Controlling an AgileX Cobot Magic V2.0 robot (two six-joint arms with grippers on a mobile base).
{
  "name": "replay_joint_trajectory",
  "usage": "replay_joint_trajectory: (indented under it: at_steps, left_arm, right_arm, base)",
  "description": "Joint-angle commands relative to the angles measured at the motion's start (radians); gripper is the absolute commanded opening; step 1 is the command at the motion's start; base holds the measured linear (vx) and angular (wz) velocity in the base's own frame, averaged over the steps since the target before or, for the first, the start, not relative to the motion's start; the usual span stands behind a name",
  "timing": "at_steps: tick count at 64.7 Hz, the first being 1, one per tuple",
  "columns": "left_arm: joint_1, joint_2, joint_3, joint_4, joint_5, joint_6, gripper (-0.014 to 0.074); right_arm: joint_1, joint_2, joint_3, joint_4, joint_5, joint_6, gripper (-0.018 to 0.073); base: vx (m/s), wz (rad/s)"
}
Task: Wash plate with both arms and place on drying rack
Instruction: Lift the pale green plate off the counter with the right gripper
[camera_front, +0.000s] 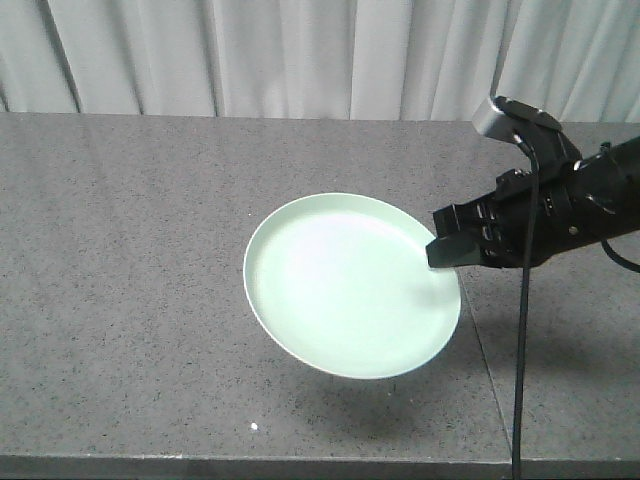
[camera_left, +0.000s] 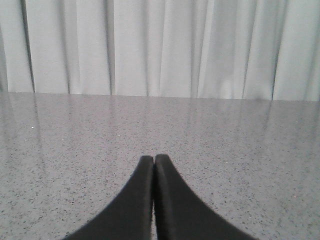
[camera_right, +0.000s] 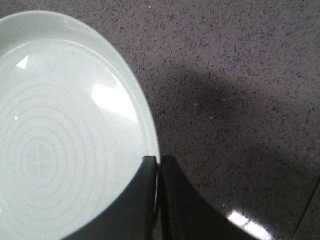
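Observation:
The pale mint-green plate (camera_front: 350, 285) hangs tilted above the grey speckled counter, casting a shadow below it. My right gripper (camera_front: 445, 252) comes in from the right and is shut on the plate's right rim. In the right wrist view the two black fingers pinch the plate (camera_right: 60, 140) at its rim, and my right gripper (camera_right: 158, 161) holds it clear of the counter. My left gripper (camera_left: 153, 159) is shut and empty, low over bare counter; it does not show in the front view. The drying rack is out of view.
The grey speckled counter (camera_front: 130, 230) fills the scene, with a seam (camera_front: 490, 370) running to the front edge at the right. White curtains (camera_front: 300, 55) hang behind the far edge. A black cable (camera_front: 522, 330) hangs from the right arm.

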Motion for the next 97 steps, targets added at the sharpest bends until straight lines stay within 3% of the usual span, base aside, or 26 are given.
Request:
replay_joint_trajectory:
  at_steps: [1,19,97]
  left_arm:
    - [-0.006,-0.015,-0.026,-0.010,-0.074,-0.003,-0.0006]
    - [-0.006,-0.015,-0.026,-0.010,-0.074,-0.003,-0.0006]
    - [-0.006,-0.015,-0.026,-0.010,-0.074,-0.003,-0.0006]
  right_arm:
    - [0.000,-0.088,0.031,0.048,-0.027,-0.013,-0.0008]
    - [0.000,-0.213,0.157,0.046,-0.002,-0.012,-0.0008]
    - [-0.001,-0.230,0.157,0.045,0.039,-0.012,-0.0008]
  base:
    - [0.00,0.00]
    - [0.00,0.00]
    - [0.00,0.04]
